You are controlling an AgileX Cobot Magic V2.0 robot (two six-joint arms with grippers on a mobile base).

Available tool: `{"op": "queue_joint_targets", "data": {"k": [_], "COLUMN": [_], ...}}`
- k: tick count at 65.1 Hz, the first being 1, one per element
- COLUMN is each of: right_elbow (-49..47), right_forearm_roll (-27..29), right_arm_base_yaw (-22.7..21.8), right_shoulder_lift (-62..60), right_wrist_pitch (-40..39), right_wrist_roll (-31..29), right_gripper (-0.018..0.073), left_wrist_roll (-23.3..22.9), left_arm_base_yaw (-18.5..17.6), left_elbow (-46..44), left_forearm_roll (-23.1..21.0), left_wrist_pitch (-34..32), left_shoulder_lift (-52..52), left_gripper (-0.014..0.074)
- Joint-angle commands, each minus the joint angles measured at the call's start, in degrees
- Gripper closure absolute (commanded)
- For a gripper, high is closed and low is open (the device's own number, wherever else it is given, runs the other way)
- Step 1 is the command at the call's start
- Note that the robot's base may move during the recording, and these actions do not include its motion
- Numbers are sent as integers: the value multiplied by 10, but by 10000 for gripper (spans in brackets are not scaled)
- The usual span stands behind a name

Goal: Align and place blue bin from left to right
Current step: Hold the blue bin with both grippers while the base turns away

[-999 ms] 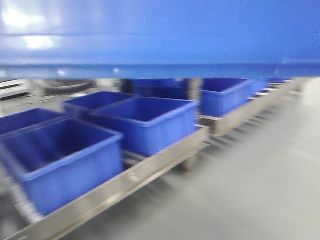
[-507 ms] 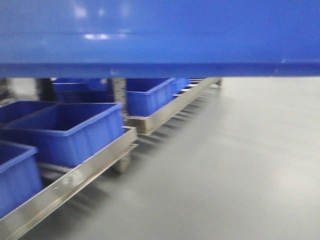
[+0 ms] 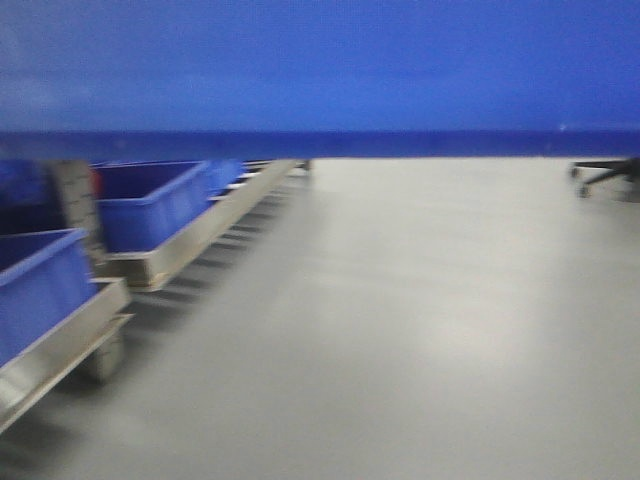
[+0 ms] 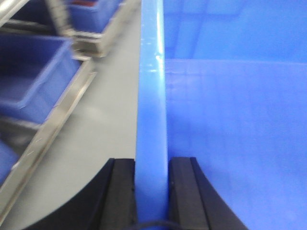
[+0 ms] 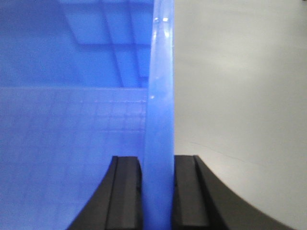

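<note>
Front view, blurred throughout. Close up across whole top band: blue bin [image 3: 320,70], medium-blue plastic, smooth wall, darker strip along lower edge. Below that edge, open grey floor [image 3: 400,330]. At left, metal rack [image 3: 60,340] running back into the room w/ other bins [image 3: 150,200] on it, deeper blue, well apart from the held one. Far right, part of a black chair base [image 3: 605,172]. No hand seen here.

Left wrist view. Left hand [image 4: 151,191] clenched on the bin's left rim: black fingers [image 4: 122,191] pressed to either side, one outside, one inside. Rim glossy, lighter blue, running straight up the frame w/ small highlights. To its right, bin interior: faint square grid on the bottom, plain far wall at top. To its left, grey floor, then the metal rack & deep-blue bins.

Right wrist view. Right hand [image 5: 157,191] likewise clamped on the opposite rim, fingers [image 5: 125,191] tight on both faces. Same pale, shiny rim up centre of frame. Left of it, interior w/ same fine grid and a wall w/ faint panel lines. Right of it, only bare grey floor.

Bin therefore gripped by both rims, out in front of the robot, over open floor, right of the rack.
</note>
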Motion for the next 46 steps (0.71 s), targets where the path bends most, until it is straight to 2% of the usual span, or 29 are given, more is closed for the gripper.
{"op": "queue_joint_targets", "data": {"k": [1, 46], "right_elbow": [-5, -5], "right_forearm_roll": [-8, -8], "right_arm_base_yaw": [6, 6], "right_shoulder_lift": [-5, -5], "right_wrist_pitch": [-73, -73], "right_wrist_roll": [-4, -4], "right_gripper": [638, 638], "left_wrist_roll": [-5, -5], "left_arm_base_yaw": [-8, -8], "left_elbow": [-4, -4], "left_forearm_roll": [10, 10], "left_wrist_pitch": [-53, -53], "left_shoulder_lift": [-4, -4], "left_gripper": [707, 707]}}
